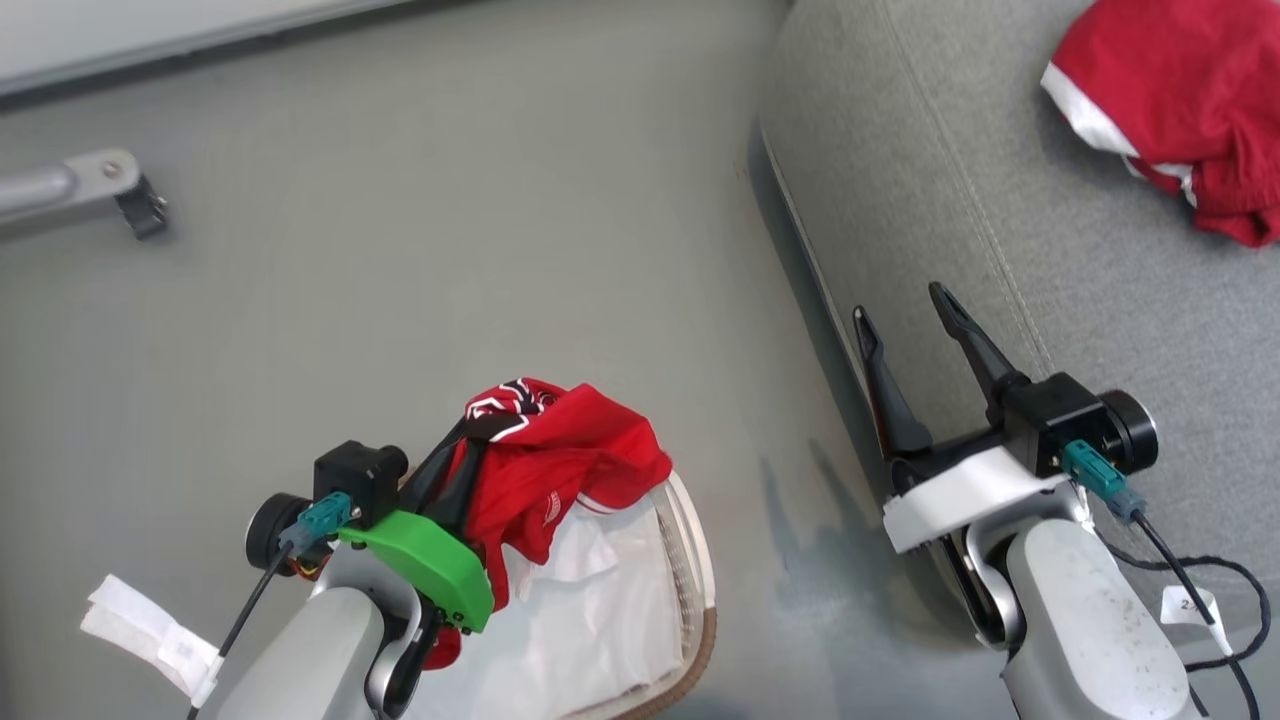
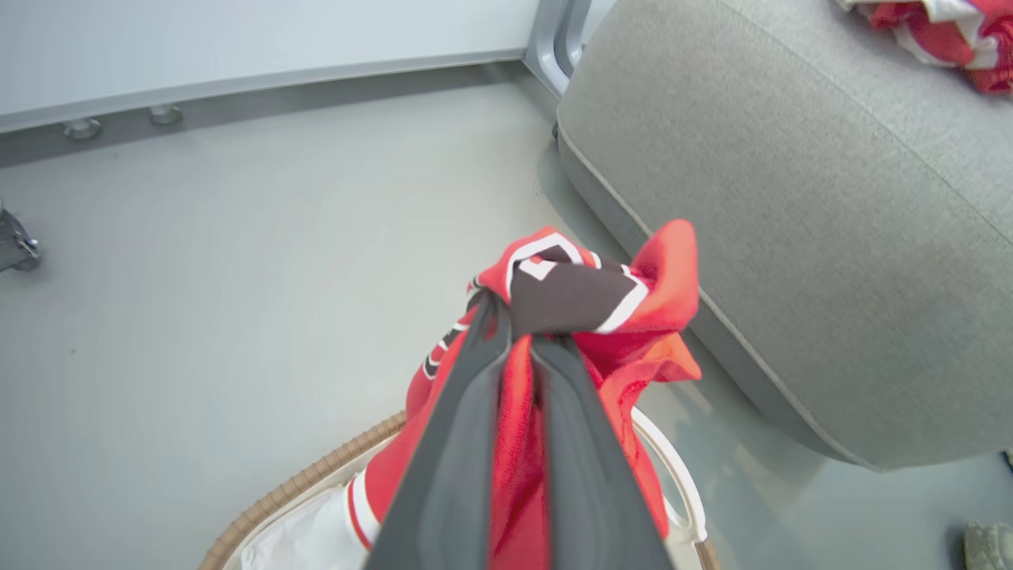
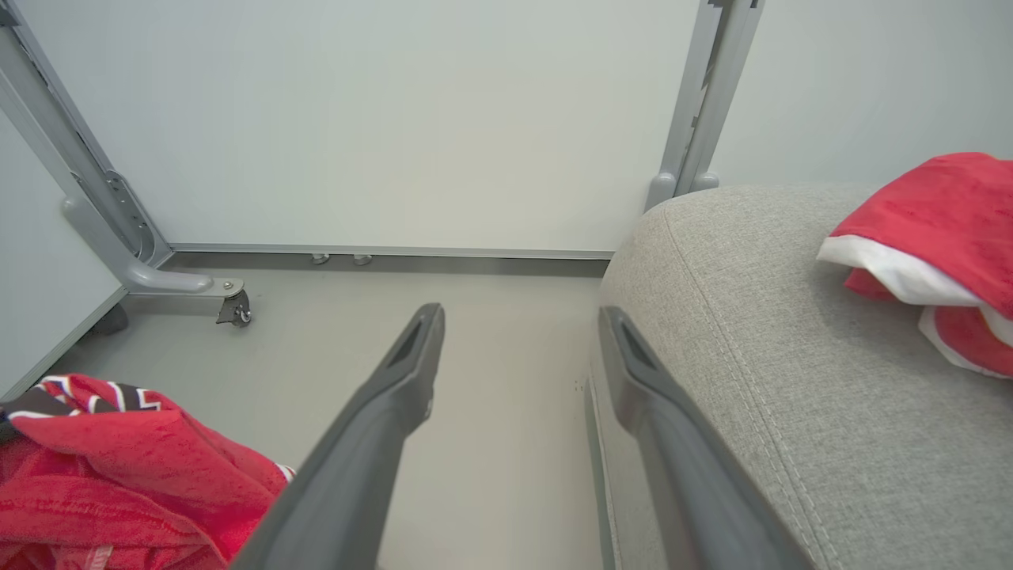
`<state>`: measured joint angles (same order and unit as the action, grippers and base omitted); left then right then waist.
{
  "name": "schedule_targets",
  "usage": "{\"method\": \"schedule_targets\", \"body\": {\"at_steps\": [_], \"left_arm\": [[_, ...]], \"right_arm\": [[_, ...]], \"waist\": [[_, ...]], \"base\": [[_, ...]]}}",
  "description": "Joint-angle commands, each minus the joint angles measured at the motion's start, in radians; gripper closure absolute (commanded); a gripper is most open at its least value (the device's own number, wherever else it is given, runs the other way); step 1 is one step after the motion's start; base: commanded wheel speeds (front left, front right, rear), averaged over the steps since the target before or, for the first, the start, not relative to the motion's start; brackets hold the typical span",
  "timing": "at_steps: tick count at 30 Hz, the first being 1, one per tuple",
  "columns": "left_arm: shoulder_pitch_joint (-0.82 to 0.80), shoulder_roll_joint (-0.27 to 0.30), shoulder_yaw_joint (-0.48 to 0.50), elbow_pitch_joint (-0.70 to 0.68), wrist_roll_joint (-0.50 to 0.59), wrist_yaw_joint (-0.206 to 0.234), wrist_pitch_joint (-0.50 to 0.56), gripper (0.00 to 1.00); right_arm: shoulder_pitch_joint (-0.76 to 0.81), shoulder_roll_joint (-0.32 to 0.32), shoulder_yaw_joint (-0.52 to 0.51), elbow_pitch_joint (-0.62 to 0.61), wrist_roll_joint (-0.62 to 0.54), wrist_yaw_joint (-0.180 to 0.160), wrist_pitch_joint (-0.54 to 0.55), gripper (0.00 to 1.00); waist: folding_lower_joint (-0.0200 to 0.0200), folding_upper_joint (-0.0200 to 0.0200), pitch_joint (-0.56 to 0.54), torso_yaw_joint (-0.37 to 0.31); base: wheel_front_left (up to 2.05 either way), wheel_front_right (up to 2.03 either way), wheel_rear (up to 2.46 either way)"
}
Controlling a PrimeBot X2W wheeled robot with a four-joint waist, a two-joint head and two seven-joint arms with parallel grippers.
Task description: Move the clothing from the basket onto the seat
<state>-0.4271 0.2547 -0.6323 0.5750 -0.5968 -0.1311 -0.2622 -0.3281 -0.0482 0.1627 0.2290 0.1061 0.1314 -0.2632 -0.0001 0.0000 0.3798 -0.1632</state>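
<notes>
Closest to the lens are the left jaws: two long dark fingers squeezed almost together with red cloth pinched between them. They've got the red jersey, bunched up so a chunk of its black, white-edged numeral folds over the fingertips. In the head view it hangs off those jaws above the laundry basket, with its lower folds draping back down toward it. Whether the hem touches what's inside is hard to say, since the arm covers that bit.

Grabbing it by a wad in the middle makes sense, as the whole floppy thing comes up in one go. It probably needs the height so the trailing cloth doesn't snag on the brown woven rim.

The right jaws are spread wide with nothing in them. Their fingers sit over the near edge of the grey seat, pointing along its seam. That looks like parking out of the way, or waiting to help spread the jersey.

As for what's in what, the basket stands on the floor just beside the seat. It holds a plain white sheet, which isn't part of the job. No other red shows in it besides the held jersey, though the left arm hides part of it. The seat has a crumpled red garment with white trim lying near its far corner. So the jersey is likely the last piece to go across.
</notes>
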Motion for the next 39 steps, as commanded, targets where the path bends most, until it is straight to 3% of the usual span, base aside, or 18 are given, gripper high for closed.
{"method": "schedule_targets", "body": {"at_steps": [1, 8, 18, 26, 31, 39], "left_arm": [[0.025, -0.011, 0.029, -0.032, 0.029, 0.001, -0.004, 1.0], [0.062, -0.049, 0.143, -0.193, 0.104, 0.001, -0.004, 1.0], [0.064, -0.079, 0.196, -0.369, 0.162, 0.001, -0.004, 1.0], [0.073, -0.093, 0.178, -0.398, 0.182, 0.001, -0.004, 1.0], [0.069, -0.099, 0.153, -0.397, 0.177, 0.001, -0.004, 1.0], [0.052, -0.11, 0.103, -0.393, 0.162, 0.001, -0.004, 1.0]], "right_arm": [[0.03, -0.005, -0.008, 0.001, 0.014, -0.001, -0.002, 0.0], [0.1, -0.004, 0.004, 0.018, 0.008, -0.001, -0.002, 0.0], [0.15, -0.004, 0.044, 0.023, 0.013, -0.001, -0.002, 0.0], [0.024, -0.006, 0.259, -0.06, 0.018, -0.001, -0.002, 0.0], [-0.124, -0.046, 0.395, -0.09, 0.017, -0.001, -0.002, 0.0], [-0.294, -0.116, 0.593, 0.115, 0.092, -0.001, -0.002, 0.0]], "waist": [[0.0001, 0.0, -0.142, 0.083], [0.0001, 0.0, -0.234, 0.1], [0.0001, 0.0, -0.317, 0.103], [0.0001, 0.0, -0.308, 0.112], [0.0001, 0.0, -0.293, 0.127], [0.0001, 0.0, -0.292, 0.158]], "base": [[0.0, 0.0, 0.0], [0.0, 0.0, 0.0], [0.0, 0.0, 0.0], [0.0, 0.0, 0.0], [0.0, 0.0, 0.0], [0.0, 0.0, 0.0]]}}
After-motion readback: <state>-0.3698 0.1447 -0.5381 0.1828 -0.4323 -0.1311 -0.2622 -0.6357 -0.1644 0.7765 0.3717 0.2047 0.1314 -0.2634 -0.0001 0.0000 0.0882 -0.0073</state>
